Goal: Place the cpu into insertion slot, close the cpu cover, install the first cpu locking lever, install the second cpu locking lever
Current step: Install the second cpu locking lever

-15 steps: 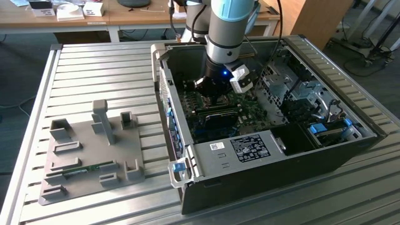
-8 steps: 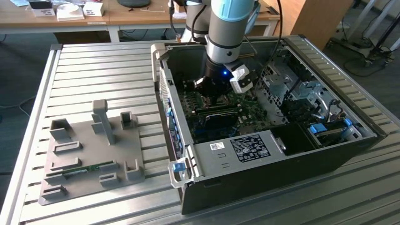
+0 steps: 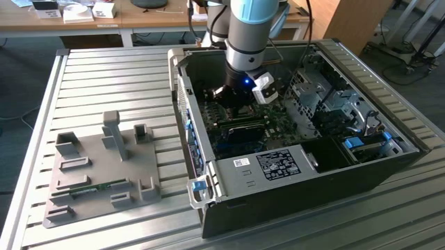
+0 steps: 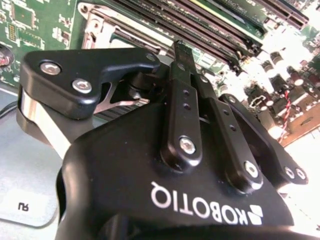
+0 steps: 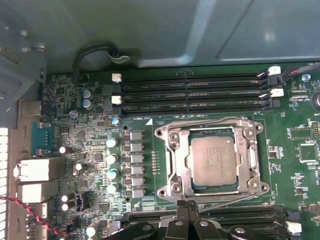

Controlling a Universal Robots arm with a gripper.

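The hand, fingers clenched together and grasping nothing, hangs inside the open computer case just above the green motherboard. Directly beyond its fingertips, the cpu lies seated in the insertion slot, framed by the closed cpu cover.

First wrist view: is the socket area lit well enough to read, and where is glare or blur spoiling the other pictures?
First wrist view: even light, the dull silver-grey square cpu and silvery hinged cpu cover read clearly, with soft sheen on the grey case wall. Second wrist view: the black end effector is sharp close up, and the board washes out white at one corner. Exterior view: the case interior is dim.
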